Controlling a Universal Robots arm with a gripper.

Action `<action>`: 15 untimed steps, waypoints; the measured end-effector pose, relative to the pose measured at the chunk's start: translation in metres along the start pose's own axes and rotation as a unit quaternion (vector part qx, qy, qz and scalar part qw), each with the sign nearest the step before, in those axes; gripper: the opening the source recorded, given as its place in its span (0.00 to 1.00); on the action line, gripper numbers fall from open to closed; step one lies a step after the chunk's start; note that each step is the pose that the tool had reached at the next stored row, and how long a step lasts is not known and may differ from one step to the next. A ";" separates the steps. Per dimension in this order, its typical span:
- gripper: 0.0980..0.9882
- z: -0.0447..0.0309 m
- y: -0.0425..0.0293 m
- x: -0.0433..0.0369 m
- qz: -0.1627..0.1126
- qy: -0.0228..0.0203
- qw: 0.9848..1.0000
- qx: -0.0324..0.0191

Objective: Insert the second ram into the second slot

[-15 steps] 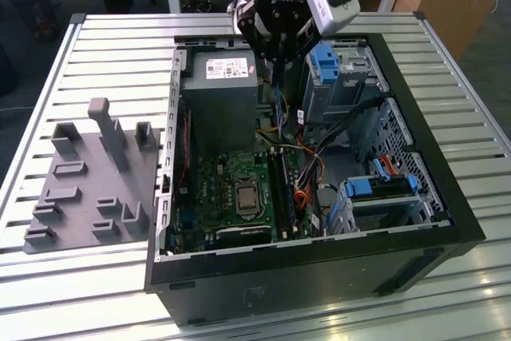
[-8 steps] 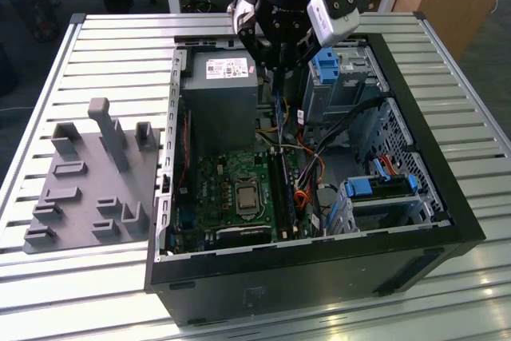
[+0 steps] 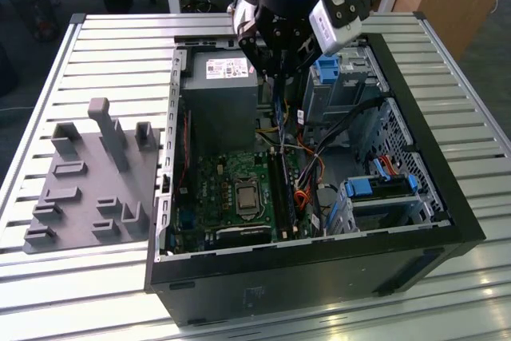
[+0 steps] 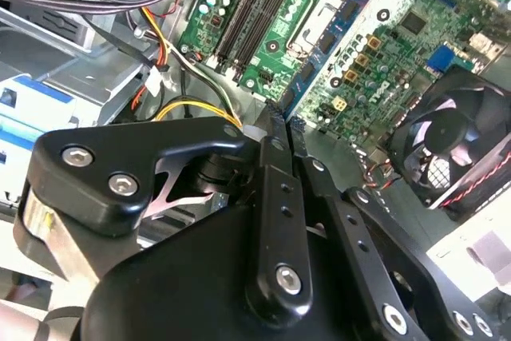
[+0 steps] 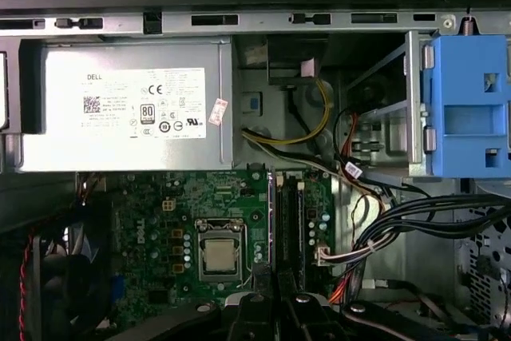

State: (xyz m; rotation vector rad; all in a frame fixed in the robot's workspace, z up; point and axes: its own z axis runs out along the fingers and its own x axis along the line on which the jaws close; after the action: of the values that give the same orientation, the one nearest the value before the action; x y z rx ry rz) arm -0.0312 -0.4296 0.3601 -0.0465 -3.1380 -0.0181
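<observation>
My gripper (image 3: pixel 276 77) hangs over the open computer case (image 3: pixel 415 197), shut on the second ram (image 3: pixel 276 109), a thin blue stick held level above the motherboard. In the second wrist view the closed fingers (image 4: pixel 271 197) hold the ram (image 4: pixel 331 37) edge-on; its blue face with black chips reaches out over the green board. The long dark memory slots (image 3: pixel 281 189) lie well below the stick, beside the processor socket (image 3: pixel 243 196). These slots (image 4: pixel 255 5) also run past the ram's far end, and they sit just ahead of the gripper (image 5: pixel 275 305) as the slots (image 5: pixel 291 221) in the first wrist view. The stick touches no slot.
A grey power supply (image 3: pixel 219 93) stands right beside the gripper. Blue drive-bay latches (image 3: pixel 327 69) and bundled cables (image 3: pixel 319 141) crowd the other side. A case fan (image 4: pixel 447 145) sits near the board. A grey fixture plate (image 3: pixel 92 181) lies on the slatted table, at the exterior view's left.
</observation>
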 end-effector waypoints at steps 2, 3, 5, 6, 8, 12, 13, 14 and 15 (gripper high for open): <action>0.04 0.0006 0.0000 -0.0001 -0.002 0.000 1.000 0.000; 0.04 0.0011 0.0000 -0.0002 -0.002 0.000 1.000 0.000; 0.04 0.0021 0.0000 -0.0015 -0.002 0.000 1.000 0.000; 0.04 0.0026 0.0000 -0.0022 -0.001 0.000 1.000 0.000; 0.04 0.0042 0.0000 -0.0034 0.001 0.000 1.000 0.000; 0.04 0.0079 0.0000 -0.0046 0.003 0.000 1.000 0.000; 0.04 0.0091 0.0000 -0.0048 0.003 0.000 1.000 0.000; 0.04 0.0101 0.0000 -0.0049 0.003 0.000 1.000 0.000; 0.04 0.0113 0.0000 -0.0049 0.003 0.000 1.000 0.000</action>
State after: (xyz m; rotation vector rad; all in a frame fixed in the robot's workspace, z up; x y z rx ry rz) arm -0.0263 -0.4296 0.3488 -0.0558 -3.1379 -0.0181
